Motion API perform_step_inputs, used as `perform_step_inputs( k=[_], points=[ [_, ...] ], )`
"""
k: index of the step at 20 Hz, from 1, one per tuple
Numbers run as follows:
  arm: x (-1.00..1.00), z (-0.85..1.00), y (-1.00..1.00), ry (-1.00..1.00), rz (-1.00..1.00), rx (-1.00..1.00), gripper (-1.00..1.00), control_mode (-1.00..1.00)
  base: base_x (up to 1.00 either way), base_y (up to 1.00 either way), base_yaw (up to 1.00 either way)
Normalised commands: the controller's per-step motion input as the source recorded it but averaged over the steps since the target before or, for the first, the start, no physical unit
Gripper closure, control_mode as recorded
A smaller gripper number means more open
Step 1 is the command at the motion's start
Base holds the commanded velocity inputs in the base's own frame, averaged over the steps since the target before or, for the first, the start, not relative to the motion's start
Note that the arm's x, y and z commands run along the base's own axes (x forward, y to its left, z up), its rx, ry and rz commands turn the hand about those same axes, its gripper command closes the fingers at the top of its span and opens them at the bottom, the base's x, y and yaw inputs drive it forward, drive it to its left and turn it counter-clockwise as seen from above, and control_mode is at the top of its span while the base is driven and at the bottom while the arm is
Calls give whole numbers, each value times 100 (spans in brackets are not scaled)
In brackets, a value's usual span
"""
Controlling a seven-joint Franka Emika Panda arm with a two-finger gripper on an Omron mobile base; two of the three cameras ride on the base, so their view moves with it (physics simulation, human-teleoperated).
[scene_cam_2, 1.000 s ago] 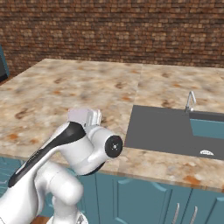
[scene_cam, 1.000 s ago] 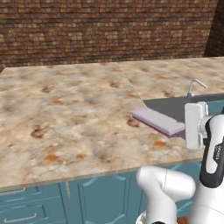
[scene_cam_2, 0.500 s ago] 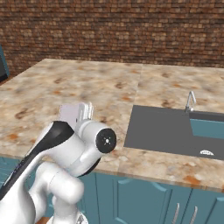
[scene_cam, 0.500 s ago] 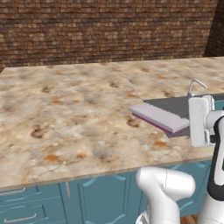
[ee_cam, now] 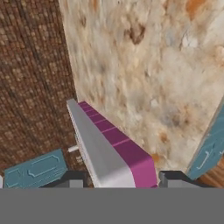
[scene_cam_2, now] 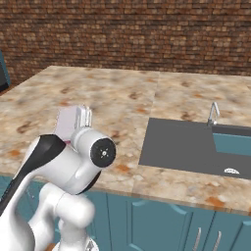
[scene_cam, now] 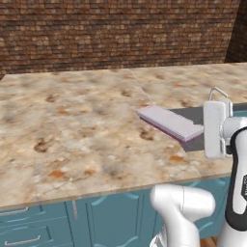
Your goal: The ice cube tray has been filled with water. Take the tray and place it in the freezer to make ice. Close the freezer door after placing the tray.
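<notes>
Ice cube tray [scene_cam: 171, 122] juts leftward from the robot's claw [scene_cam: 215, 129] above the speckled stone table [scene_cam: 72, 125], its pale lavender top face up and its pink-purple edge showing underneath. In the hand view the tray [ee_cam: 109, 148] runs away from the camera between the two dark fingertips [ee_cam: 173, 178], which sit against its near end, the claw narrowed and holding it. In the left base view the tray hangs level, clear of the tabletop, with its far end out over the stone and its near end over the dark sink surround [scene_cam: 202, 116]. From the right base view only a corner of the tray [scene_cam_2: 65, 122] peeks out behind the arm's white elbow. Further right, a dark grey sink surround [scene_cam_2: 181, 144] is set into the table, with a teal basin [scene_cam_2: 231, 145] at its right end and a slim silver faucet [scene_cam_2: 213, 113] standing beside it. A brick wall [scene_cam_2: 127, 34] backs the table, and teal cabinet fronts [scene_cam: 58, 222] run below its edge.
</notes>
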Motion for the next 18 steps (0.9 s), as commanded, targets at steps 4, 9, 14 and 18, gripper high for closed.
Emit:
perform_step_inputs(
  k=[4,9,14,18],
  points=[
    [0,6,4,-1,0,0,100,100,0,0,0],
    [0,0,0,0,0,0,100,100,-36,1,1],
    [0,0,0,0,0,0,100,100,-98,13,17],
    [0,0,0,0,0,0,100,100,-72,21,35]
  ],
)
